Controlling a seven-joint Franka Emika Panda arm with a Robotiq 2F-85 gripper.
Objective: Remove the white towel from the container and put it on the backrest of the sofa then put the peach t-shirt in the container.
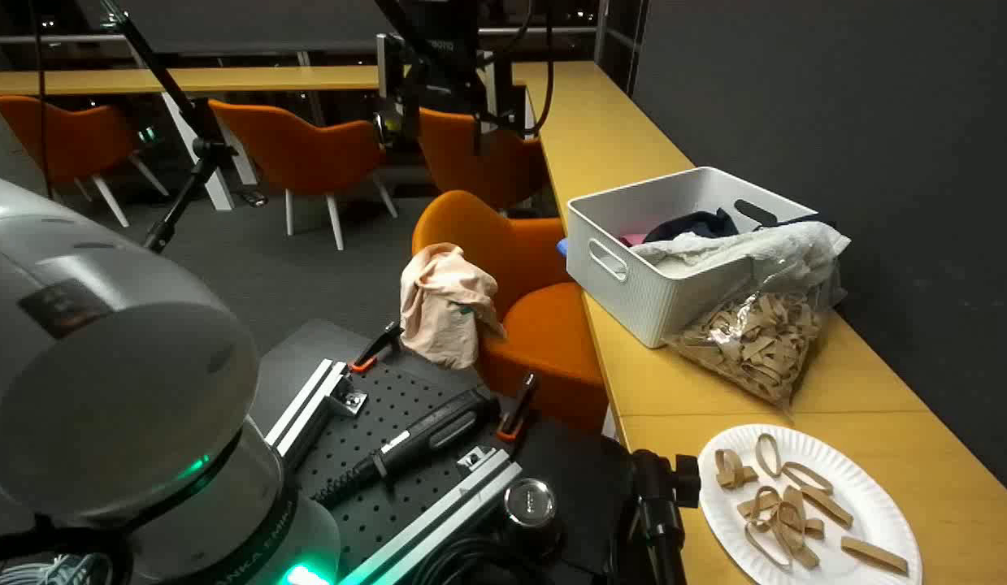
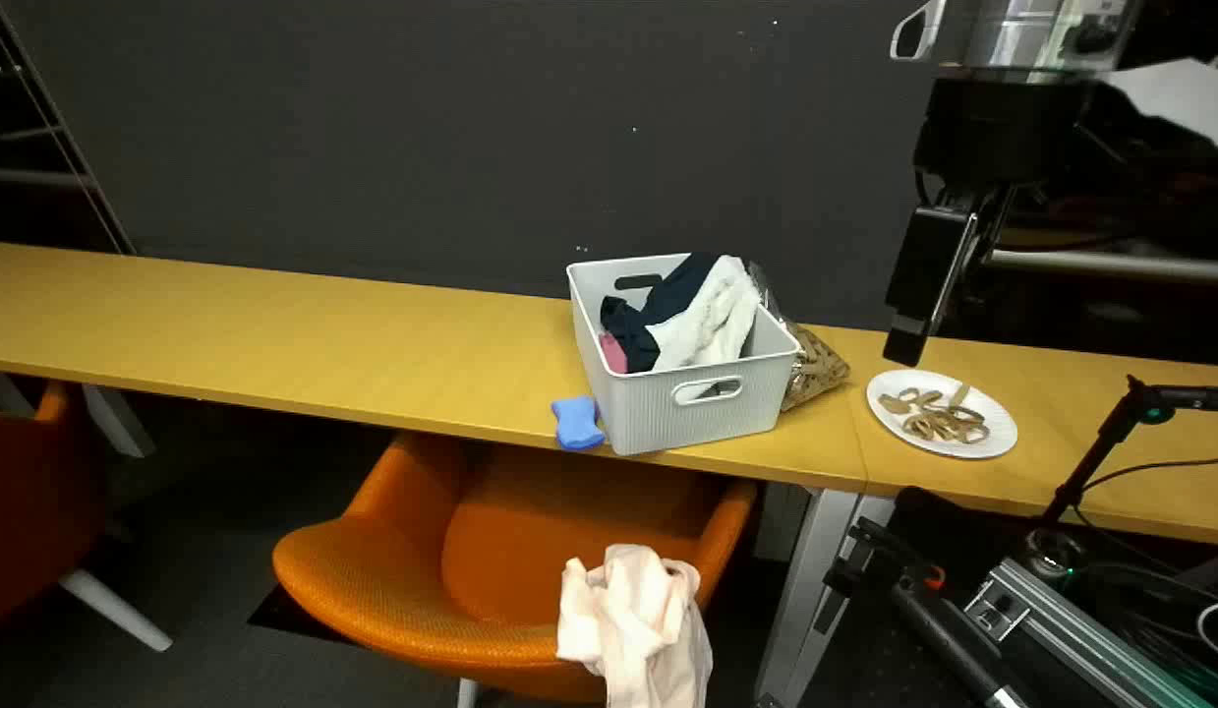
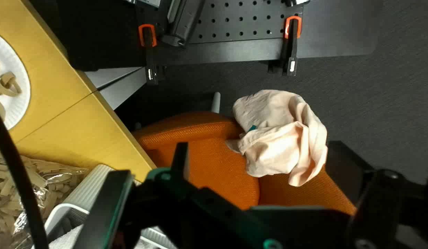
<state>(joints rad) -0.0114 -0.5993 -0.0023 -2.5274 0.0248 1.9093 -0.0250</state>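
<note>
1. The table (image 1: 613, 134) is a long, smooth slab in yellow wood tone, crossed by a thin seam. In an exterior view it meets a second run at the far end.
2. The chair (image 3: 214, 169) is a rounded orange tub in coarse woven cloth; the wrist view looks down on the seat.
3. The container (image 2: 687, 423) is a pale plastic box with fine ribs and oval handle holes, upright on the table. The wrist view catches only part of it.
4. The t-shirt (image 3: 283, 138), thin peach cloth in soft folds, hangs over the chair's rim. A green patch (image 3: 252, 128) on it shows in the wrist view.
5. The bag (image 1: 755, 341) of clear, crinkled plastic slumps against the container's side.
6. The gripper (image 1: 432, 140) is black and angular, its fingers standing apart in an exterior view; the wrist view shows them dark and blurred.
7. The towel (image 2: 712, 315), white and nubby, lies inside the container beside a dark cloth (image 2: 667, 295) and a pink cloth (image 2: 613, 354).
8. The plate (image 1: 873, 500) is round white paper with a fluted rim; the wrist view shows only one edge.
9. The blue block (image 2: 577, 423), pinched at its waist, sits just beside the container; an exterior view shows it whole.
10. The bands (image 1: 826, 505), flat tan loops, lie heaped on the plate; more fill the bag.
</note>
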